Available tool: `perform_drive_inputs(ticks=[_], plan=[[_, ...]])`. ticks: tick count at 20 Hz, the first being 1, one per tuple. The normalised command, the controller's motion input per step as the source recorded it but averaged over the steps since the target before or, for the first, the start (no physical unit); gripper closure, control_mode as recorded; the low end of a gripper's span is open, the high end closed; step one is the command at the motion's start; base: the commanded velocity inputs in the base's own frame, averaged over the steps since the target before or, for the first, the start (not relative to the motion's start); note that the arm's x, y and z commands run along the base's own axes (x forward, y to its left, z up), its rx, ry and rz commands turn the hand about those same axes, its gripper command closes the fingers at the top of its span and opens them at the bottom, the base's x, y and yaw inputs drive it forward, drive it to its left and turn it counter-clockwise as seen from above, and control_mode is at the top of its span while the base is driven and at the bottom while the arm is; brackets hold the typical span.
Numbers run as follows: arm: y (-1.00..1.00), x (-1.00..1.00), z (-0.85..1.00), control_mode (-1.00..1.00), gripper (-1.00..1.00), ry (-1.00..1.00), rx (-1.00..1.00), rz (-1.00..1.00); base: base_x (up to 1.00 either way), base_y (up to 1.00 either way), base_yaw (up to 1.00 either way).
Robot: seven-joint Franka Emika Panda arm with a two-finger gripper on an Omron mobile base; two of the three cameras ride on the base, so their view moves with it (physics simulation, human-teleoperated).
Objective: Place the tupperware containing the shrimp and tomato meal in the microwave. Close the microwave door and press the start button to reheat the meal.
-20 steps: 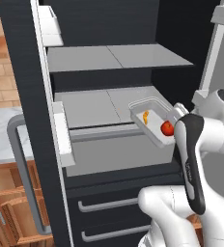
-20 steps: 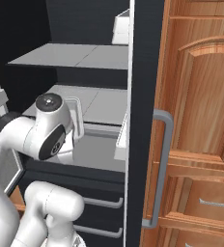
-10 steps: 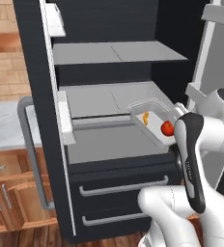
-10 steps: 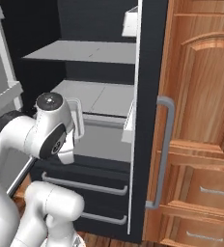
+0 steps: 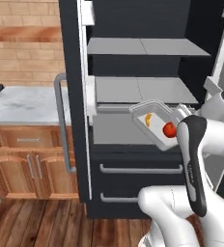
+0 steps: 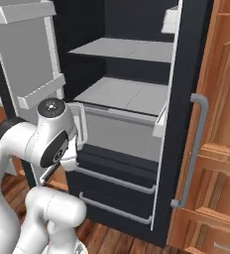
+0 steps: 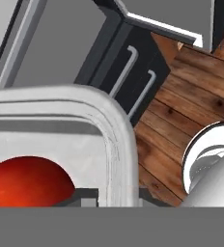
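One tupperware of shrimp and tomato, clamped in the end effector, hung before the open fridge, awaiting carriage to the microwave.

Both base views have shifted since a second ago, so the base has driven: the open fridge now sits more to the right in the left base view, with its drawers and the wooden floor below them in sight. A brick wall, the grey counter and wooden cabinets have come into that view at the left. Relative to the arm, the tupperware with tomato and shrimp has kept its place but now hangs out in front of the shelves.
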Motion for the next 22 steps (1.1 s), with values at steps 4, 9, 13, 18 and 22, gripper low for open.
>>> perform_drive_inputs(ticks=[4,9,13,18,22], plan=[[0.00,0.00,0.00,1.00,1.00,0.00,0.00,0.00,-0.06,0.54,0.52],[0.00,0.00,0.00,1.00,1.00,0.00,0.00,0.00,0.00,0.65,0.54],[0.00,0.00,0.00,1.00,1.00,0.00,0.00,0.00,0.01,0.81,0.51],[0.00,0.00,0.00,1.00,1.00,0.00,0.00,0.00,0.26,0.96,0.42],[0.00,0.00,0.00,1.00,1.00,0.00,0.00,0.00,0.37,0.85,0.33]])
